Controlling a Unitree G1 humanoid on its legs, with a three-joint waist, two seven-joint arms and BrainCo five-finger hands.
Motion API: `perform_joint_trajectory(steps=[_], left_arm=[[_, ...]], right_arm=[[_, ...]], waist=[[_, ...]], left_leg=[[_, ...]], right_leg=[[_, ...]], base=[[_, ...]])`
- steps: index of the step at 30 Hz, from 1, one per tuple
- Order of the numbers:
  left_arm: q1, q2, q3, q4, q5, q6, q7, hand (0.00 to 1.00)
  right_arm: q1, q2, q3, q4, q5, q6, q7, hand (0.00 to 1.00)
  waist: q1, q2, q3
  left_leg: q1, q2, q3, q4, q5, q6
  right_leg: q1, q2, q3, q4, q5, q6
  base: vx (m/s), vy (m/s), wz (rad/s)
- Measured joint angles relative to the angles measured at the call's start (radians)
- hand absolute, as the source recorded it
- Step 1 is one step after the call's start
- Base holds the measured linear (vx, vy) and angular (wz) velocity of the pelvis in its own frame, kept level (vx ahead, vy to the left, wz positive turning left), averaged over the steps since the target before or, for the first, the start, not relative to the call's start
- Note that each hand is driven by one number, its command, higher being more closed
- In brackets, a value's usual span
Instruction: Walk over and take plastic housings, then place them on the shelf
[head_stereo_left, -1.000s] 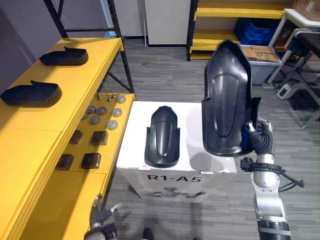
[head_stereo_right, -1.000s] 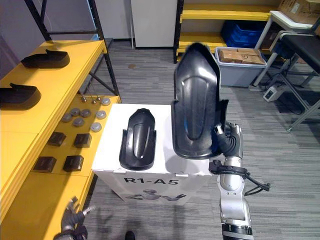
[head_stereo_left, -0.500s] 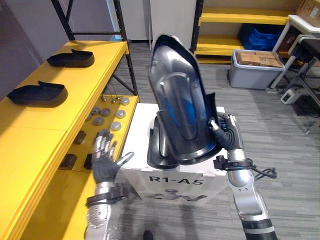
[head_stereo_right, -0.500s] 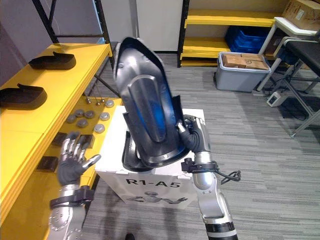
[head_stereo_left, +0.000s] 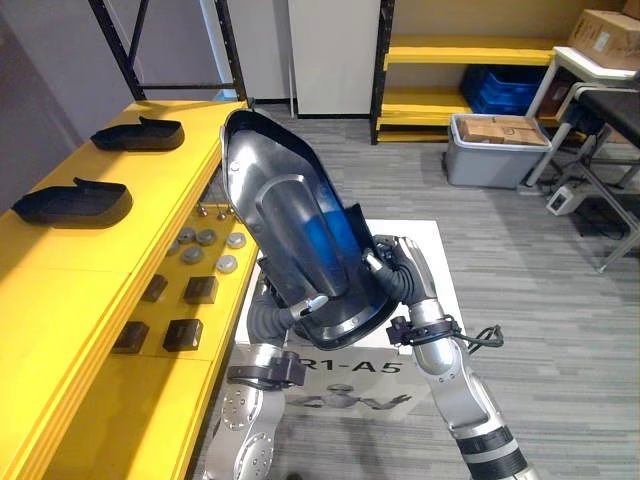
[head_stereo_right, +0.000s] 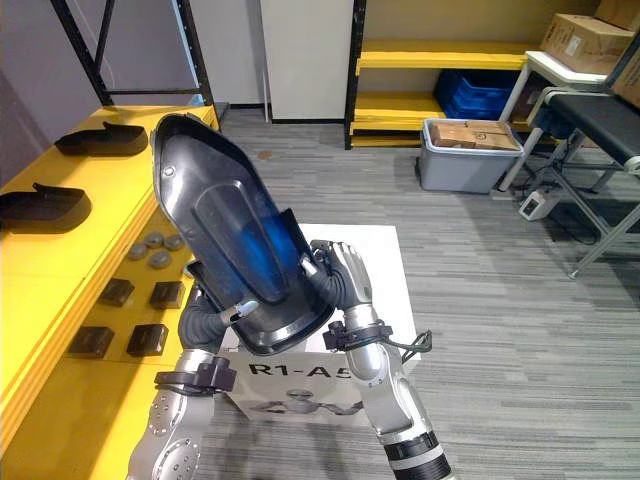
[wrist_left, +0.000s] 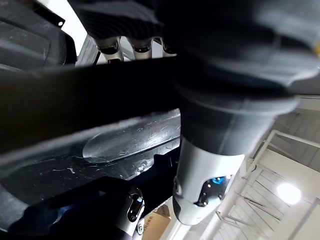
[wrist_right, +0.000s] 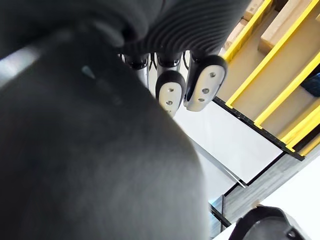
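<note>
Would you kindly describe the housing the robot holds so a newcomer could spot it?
Above the white box beside the yellow shelf, the left hand and right hand grip a large black plastic housing. Unlike the near housing and far housing lying on the shelf, it is raised and tilted, hollow side showing.

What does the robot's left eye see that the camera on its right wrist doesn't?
Left eye view: the long yellow shelf with two more housings lying on it, plus small parts. Right wrist view: pale fingertips, very close. Both: the big black housing that the right hand grips.
</note>
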Motion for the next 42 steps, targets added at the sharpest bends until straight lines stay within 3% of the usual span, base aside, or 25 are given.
perform_joint_trajectory(steps=[3,4,15,22,25,30,34,38,42], left_arm=[[0.000,0.012,-0.007,0.018,-0.022,0.003,0.006,1.00],[0.000,0.015,-0.006,0.022,-0.022,0.003,0.009,1.00],[-0.001,0.033,0.027,0.058,-0.037,0.003,0.079,1.00],[-0.001,0.025,0.037,0.057,0.071,0.005,0.050,1.00],[0.002,0.022,0.053,0.056,0.126,0.013,0.021,1.00],[0.051,0.010,0.175,0.027,0.220,0.019,0.010,1.00],[0.117,-0.018,0.252,-0.030,0.261,0.018,0.008,1.00],[0.162,-0.029,0.296,-0.062,0.267,0.017,0.000,1.00],[0.196,-0.049,0.309,-0.080,0.267,0.015,-0.003,1.00]], right_arm=[[0.001,-0.008,0.012,0.000,-0.002,0.000,-0.007,1.00],[0.002,-0.011,0.016,0.000,-0.002,0.000,-0.009,0.00],[0.052,-0.029,0.113,0.000,0.023,-0.028,-0.006,0.00],[0.097,-0.038,0.059,-0.078,0.198,-0.056,0.043,0.00],[0.123,-0.043,-0.045,-0.176,0.336,-0.084,0.075,0.00],[0.150,-0.062,-0.411,-0.243,0.625,-0.109,0.117,0.00],[0.218,-0.063,-0.654,-0.224,0.762,-0.120,0.121,0.00],[0.290,-0.062,-0.787,-0.057,0.789,-0.128,0.099,0.00],[0.375,-0.040,-0.810,0.171,0.805,-0.113,0.088,0.00]], waist=[[0.000,0.000,-0.002],[0.000,0.000,-0.004],[-0.001,-0.001,-0.023],[-0.001,-0.001,-0.030],[-0.001,-0.001,-0.030],[-0.012,-0.002,-0.030],[-0.027,-0.002,-0.030],[-0.049,-0.002,-0.030],[-0.052,-0.002,-0.030]], left_leg=[[0.000,0.000,0.001,0.000,0.000,0.000],[0.000,0.000,0.001,0.000,0.000,0.000],[0.001,0.000,0.003,0.000,0.000,0.000],[0.002,0.000,0.005,0.000,0.000,0.000],[0.002,0.000,0.005,0.000,0.000,0.000],[0.001,0.000,0.007,0.000,-0.001,-0.001],[-0.004,0.000,0.010,0.000,-0.004,-0.004],[-0.010,0.001,0.017,0.000,-0.005,-0.005],[-0.009,0.004,0.018,0.000,-0.006,-0.007]], right_leg=[[0.000,0.000,0.002,-0.001,0.000,0.000],[0.000,0.000,0.002,-0.001,0.000,0.000],[0.000,0.000,0.014,-0.003,0.002,-0.002],[0.000,0.000,0.018,-0.003,0.002,-0.002],[-0.001,0.001,0.019,-0.003,0.002,-0.002],[-0.002,0.001,0.020,-0.004,0.002,-0.002],[-0.009,0.001,0.021,-0.004,0.002,-0.002],[-0.018,0.002,0.024,-0.004,0.002,-0.002],[-0.018,0.003,0.025,-0.003,0.002,-0.002]], base=[[-0.02,0.008,-0.01],[-0.03,0.016,-0.01],[0.00,0.000,0.00],[0.00,0.000,0.00],[0.00,0.000,0.00],[0.00,0.000,0.00],[0.00,0.000,-0.02],[0.00,0.000,-0.05],[0.00,0.000,0.00]])
